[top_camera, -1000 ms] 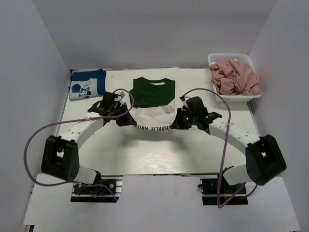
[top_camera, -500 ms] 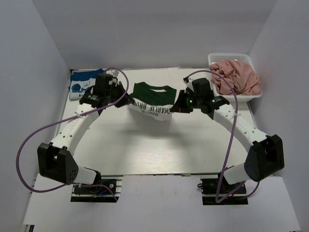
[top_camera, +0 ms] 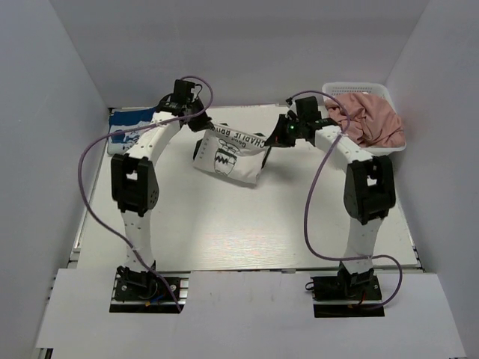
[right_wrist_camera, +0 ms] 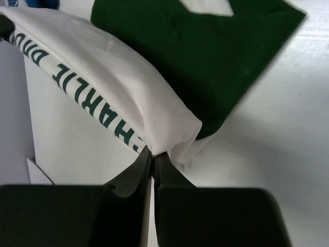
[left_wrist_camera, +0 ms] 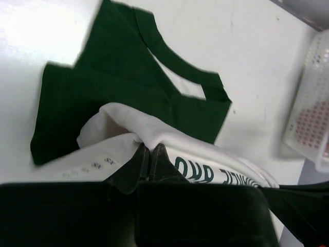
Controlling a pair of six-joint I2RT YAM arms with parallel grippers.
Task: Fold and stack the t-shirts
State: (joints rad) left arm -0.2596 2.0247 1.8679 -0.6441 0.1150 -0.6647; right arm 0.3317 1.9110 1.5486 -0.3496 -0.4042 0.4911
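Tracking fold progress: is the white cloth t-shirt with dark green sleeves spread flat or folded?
Mid-fold: the t-shirt has its white edge pinched by the left gripper and right gripper, raised over its flat green collar part.

Both arms reach toward the table's (top_camera: 224,232) far edge, upper links near upright. Left gripper (top_camera: 198,124) and right gripper (top_camera: 273,140) are raised and well apart, each pinched tight on the t-shirt (top_camera: 228,155).

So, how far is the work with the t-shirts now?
Done: the blue printed cloth t-shirt lies folded at the far left. In hand: the left end effector and the right end effector grip the raised edge of the white t-shirt with dark green collar. Left: the crumpled pink t-shirt in the white mesh basket, then stacking.
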